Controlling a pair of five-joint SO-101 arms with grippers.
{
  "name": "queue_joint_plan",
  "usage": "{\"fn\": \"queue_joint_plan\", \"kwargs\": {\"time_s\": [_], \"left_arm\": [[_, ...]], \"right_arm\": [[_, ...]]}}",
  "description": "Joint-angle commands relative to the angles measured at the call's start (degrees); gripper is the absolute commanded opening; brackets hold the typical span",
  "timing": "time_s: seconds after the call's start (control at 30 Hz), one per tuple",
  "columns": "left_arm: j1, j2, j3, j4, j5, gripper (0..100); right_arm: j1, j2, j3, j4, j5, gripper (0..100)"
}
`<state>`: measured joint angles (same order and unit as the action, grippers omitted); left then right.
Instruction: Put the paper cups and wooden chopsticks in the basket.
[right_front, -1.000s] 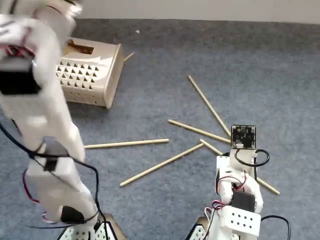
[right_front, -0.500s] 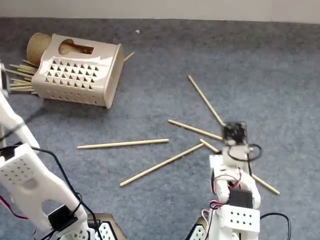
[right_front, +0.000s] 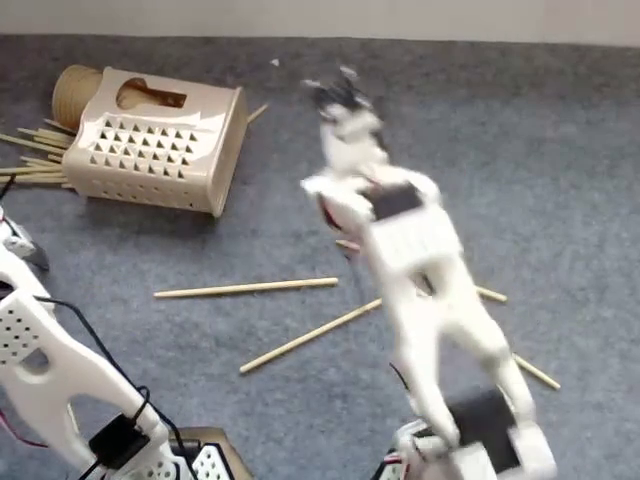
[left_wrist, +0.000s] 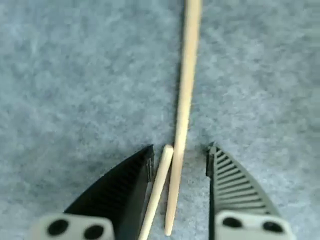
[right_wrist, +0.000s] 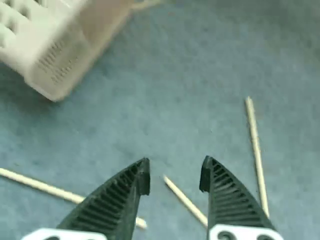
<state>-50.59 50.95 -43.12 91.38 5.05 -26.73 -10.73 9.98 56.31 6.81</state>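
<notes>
The beige basket (right_front: 165, 150) lies on its side at the far left, with a brown paper cup (right_front: 74, 92) at its left end. A bundle of wooden chopsticks (right_front: 30, 160) pokes out beside it. More chopsticks lie loose on the carpet (right_front: 245, 288) (right_front: 310, 335). My left gripper (left_wrist: 180, 155) is open low over the carpet, with one long chopstick (left_wrist: 185, 90) and a second chopstick's end (left_wrist: 159, 185) between its fingers. My right arm (right_front: 400, 230) stretches up the middle. Its gripper (right_wrist: 175, 170) is open above a chopstick (right_wrist: 185, 200), with the basket (right_wrist: 55, 45) farther off.
Grey carpet covers the whole floor. Two further chopsticks (right_front: 525, 368) (right_front: 490, 294) lie at the right, partly under the right arm. The left arm's base and cables (right_front: 110, 440) stand at the front left. Bare carpet spreads at the far right.
The right arm has swung from its folded pose at the front right up toward the far middle. The left arm has drawn back from over the basket to the left edge.
</notes>
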Motion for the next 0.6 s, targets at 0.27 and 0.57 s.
{"fn": "queue_joint_plan", "kwargs": {"time_s": [0.27,0.57], "left_arm": [[5.3,11.0,-0.5,2.5,3.5,21],[5.1,12.3,-0.5,-1.5,3.5,21]], "right_arm": [[-8.6,47.2,-63.7,-12.6,-0.7,17.7],[-10.2,83.6,-84.6,-25.8,-0.4,17.7]]}}
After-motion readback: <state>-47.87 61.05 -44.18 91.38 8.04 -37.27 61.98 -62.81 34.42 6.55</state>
